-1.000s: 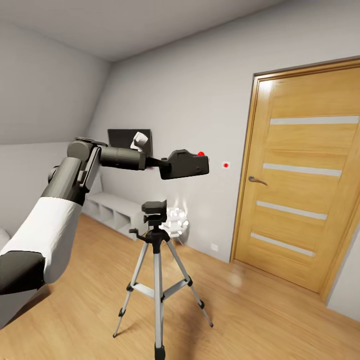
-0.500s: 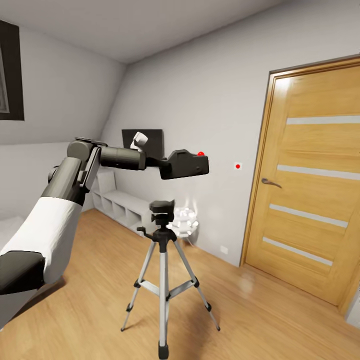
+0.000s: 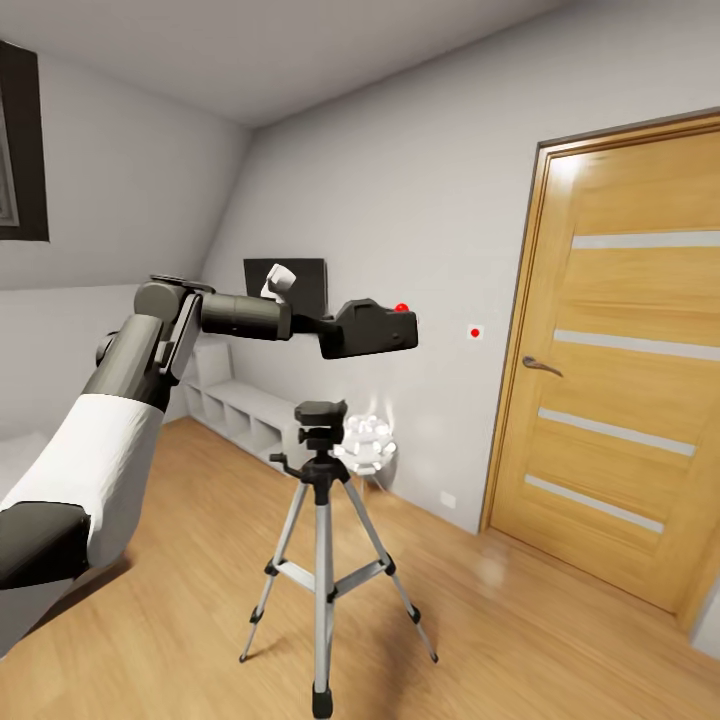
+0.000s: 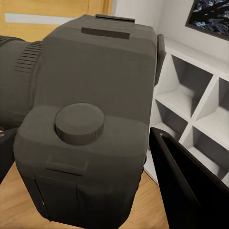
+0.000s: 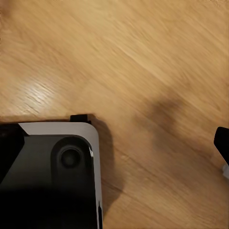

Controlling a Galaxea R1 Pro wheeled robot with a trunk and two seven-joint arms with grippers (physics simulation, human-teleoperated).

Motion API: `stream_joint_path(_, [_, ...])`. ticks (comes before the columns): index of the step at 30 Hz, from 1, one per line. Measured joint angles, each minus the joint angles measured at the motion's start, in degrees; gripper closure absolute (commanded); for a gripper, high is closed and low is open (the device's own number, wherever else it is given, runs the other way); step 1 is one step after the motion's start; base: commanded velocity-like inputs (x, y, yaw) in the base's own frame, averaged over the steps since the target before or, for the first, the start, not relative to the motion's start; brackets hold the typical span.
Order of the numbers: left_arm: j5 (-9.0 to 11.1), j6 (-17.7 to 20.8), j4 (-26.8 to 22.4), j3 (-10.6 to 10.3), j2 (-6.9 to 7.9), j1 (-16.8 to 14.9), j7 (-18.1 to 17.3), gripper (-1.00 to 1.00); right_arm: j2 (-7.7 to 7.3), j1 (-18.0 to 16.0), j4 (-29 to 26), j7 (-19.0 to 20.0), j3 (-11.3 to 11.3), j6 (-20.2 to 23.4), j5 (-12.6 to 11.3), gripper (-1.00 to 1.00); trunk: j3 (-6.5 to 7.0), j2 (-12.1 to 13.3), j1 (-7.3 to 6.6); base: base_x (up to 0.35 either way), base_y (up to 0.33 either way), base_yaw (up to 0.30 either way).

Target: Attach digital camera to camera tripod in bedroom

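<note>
Arm pose: left arm raised and reaching forward at roughly chest height, forearm level, left tool [image 3: 335,335] clamped on the digital camera [image 3: 368,329]. Camera held in the air above the camera tripod [image 3: 322,520] and slightly to its right, well clear of the tripod head. Right tool state: cannot tell; right wrist view gives light wood floor [image 5: 143,62] and part of the robot base [image 5: 52,176].

Count: one camera, one tripod, one wooden door [image 3: 625,370], one low white shelf unit [image 3: 235,405] along the wall.

Camera appearance: chunky black body, bright red round button on top, round dial [image 4: 79,124] and ribbed lens barrel seen close in the left wrist view. Tripod: three silver legs spread on the floor, black head, upright.
</note>
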Motion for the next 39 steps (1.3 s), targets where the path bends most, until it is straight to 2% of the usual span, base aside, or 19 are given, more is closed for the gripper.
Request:
stream_joint_path(9, [0.02, 0.01, -0.18, 0.0, -0.02, 0.0, 0.0, 1.0, 0.0, 0.0, -0.01, 0.0, 0.0, -0.01, 0.0, -1.0, 0.0, 0.0, 0.0, 0.0, 0.0, 0.228])
stream_joint_path(16, [0.03, 0.09, -2.69, 0.0, 0.0, 0.0, -0.01, 1.0, 0.0, 0.0, 0.01, 0.0, 0.0, -0.03, 0.01, -1.0, 0.0, -0.01, -0.01, 0.048, -0.094, 0.05])
stream_joint_path(27, [0.01, 0.09, -3.07, 0.0, 0.01, 0.0, 0.0, 1.0, 0.0, 0.0, -0.01, 0.0, 0.0, -0.01, 0.01, -1.0, -0.01, 0.0, 0.0, 0.052, -0.109, 0.017])
stream_joint_path(39, [0.0, 0.09, -3.05, -0.02, 0.0, 0.0, 0.0, 1.0, 0.0, 0.0, -0.01, 0.0, -0.01, -0.01, 0.0, -1.0, -0.35, 0.0, 0.0, 0.001, -0.006, 0.194])
